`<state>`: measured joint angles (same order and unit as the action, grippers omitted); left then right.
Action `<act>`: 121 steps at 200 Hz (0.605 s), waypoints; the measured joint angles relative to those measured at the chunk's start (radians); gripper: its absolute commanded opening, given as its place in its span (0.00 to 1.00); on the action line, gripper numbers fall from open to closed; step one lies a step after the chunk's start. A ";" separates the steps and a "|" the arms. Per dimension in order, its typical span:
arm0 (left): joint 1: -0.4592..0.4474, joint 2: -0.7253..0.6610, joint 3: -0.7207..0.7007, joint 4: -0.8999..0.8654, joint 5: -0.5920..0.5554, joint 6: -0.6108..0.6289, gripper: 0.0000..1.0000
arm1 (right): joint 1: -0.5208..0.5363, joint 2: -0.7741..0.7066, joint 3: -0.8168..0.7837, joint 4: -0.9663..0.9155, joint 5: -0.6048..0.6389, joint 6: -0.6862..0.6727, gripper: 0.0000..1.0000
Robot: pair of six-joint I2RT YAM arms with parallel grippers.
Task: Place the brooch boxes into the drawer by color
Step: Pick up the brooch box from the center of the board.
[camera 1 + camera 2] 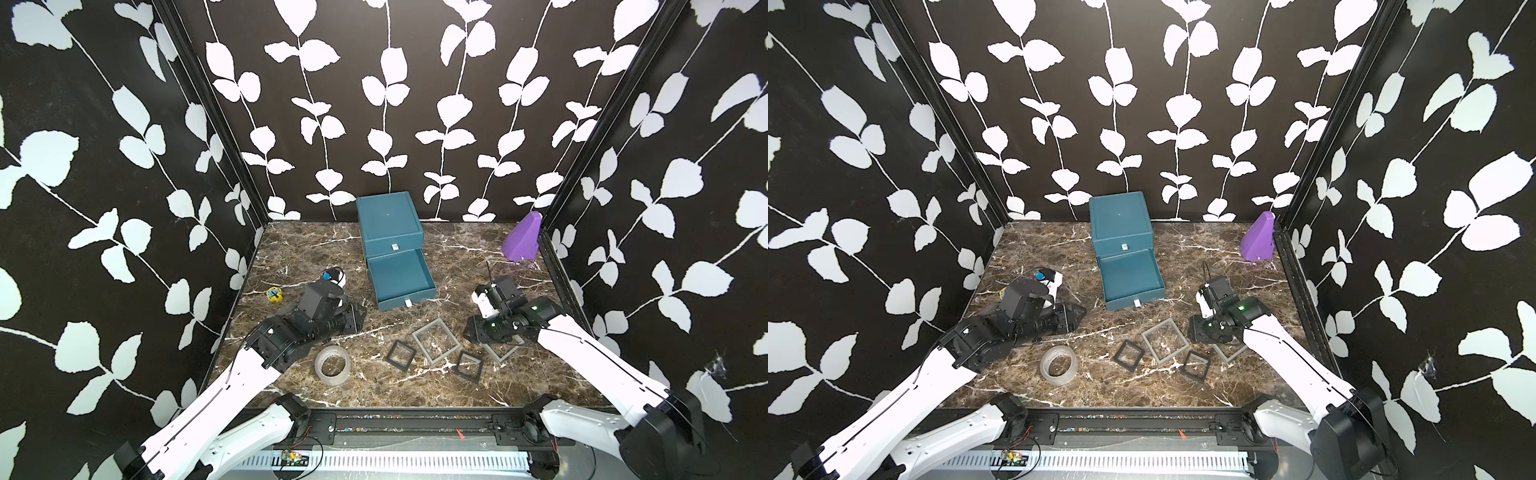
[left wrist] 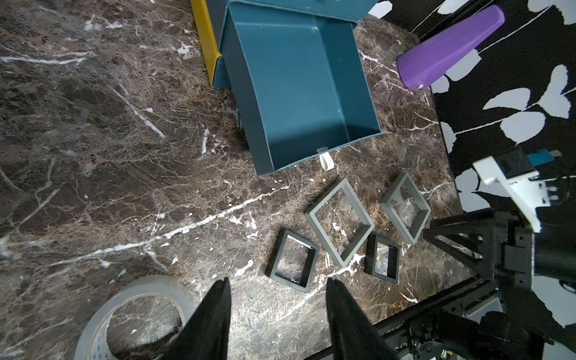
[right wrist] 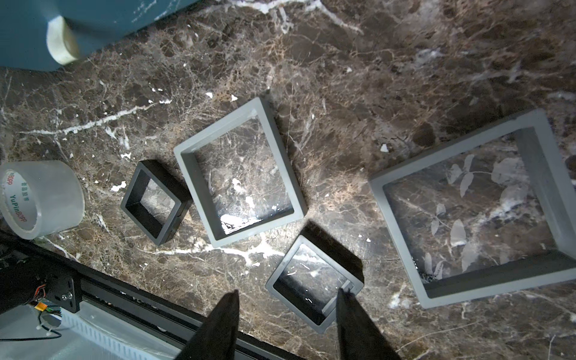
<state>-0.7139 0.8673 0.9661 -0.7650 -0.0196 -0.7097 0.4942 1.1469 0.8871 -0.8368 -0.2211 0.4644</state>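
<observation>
One grey frame (image 1: 500,358) lies largely covered by the right arm (image 1: 590,357) in both top views. A small yellow object (image 1: 274,294) is too small to identify. In the left wrist view, tape roll (image 2: 93,318) and chest (image 2: 339,9) are cut off by the picture's edge.

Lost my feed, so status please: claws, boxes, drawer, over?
Left claw open, empty; right claw open at a black box. Open drawer empty. Tape roll nearby, not blocking.
</observation>
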 measured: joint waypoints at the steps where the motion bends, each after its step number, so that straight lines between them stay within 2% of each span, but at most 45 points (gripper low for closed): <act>1: 0.000 0.000 0.000 0.000 0.000 0.000 0.48 | 0.000 0.000 0.000 0.000 0.000 0.000 0.49; 51: -0.006 -0.008 0.000 -0.043 0.004 -0.010 0.47 | -0.004 0.003 -0.027 0.033 -0.002 -0.021 0.47; 121: -0.006 -0.004 0.000 -0.053 0.027 -0.016 0.47 | 0.015 0.130 -0.027 0.116 -0.003 -0.069 0.45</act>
<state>-0.7204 0.8635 0.9661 -0.8181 0.0071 -0.7258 0.5095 1.2770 0.8604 -0.7204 -0.2245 0.3950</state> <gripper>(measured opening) 0.471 0.449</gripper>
